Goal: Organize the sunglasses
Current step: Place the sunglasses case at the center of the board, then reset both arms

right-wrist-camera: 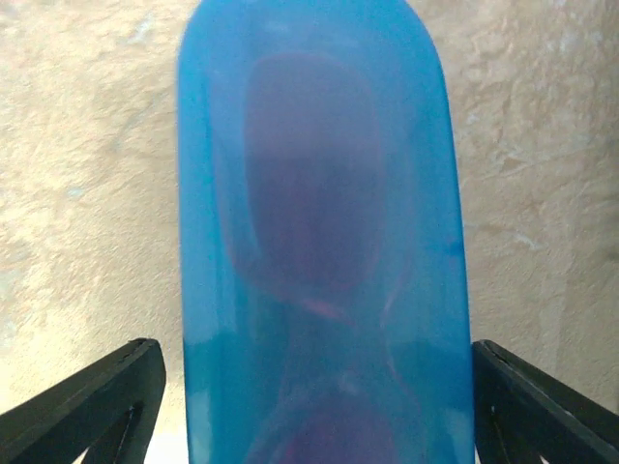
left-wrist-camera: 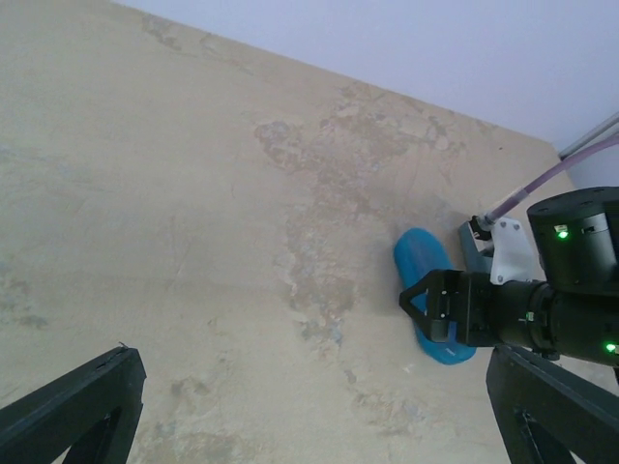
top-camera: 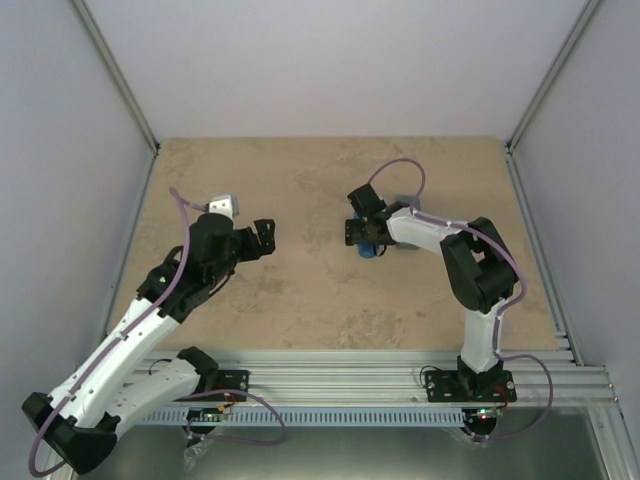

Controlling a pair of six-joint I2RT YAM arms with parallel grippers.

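Neither pair of sunglasses shows in the open in any view. A glossy blue oval case [top-camera: 371, 250] lies closed on the table, right of centre; it also shows in the left wrist view [left-wrist-camera: 422, 259]. My right gripper [top-camera: 362, 234] hangs low over it, open, one finger on each side of the case [right-wrist-camera: 314, 145]. Dark reddish shapes show on the case's shiny lid; I cannot tell whether they are reflections or contents. My left gripper [top-camera: 264, 236] is open and empty above bare table, left of the case, as its own view [left-wrist-camera: 309, 358] shows.
A grey-blue rectangular case [left-wrist-camera: 468, 247] lies just to the right of the blue one, mostly hidden by the right arm [top-camera: 440, 232]. Grey walls stand close round the tabletop [top-camera: 300, 300]. A metal rail runs along the near edge [top-camera: 350, 375].
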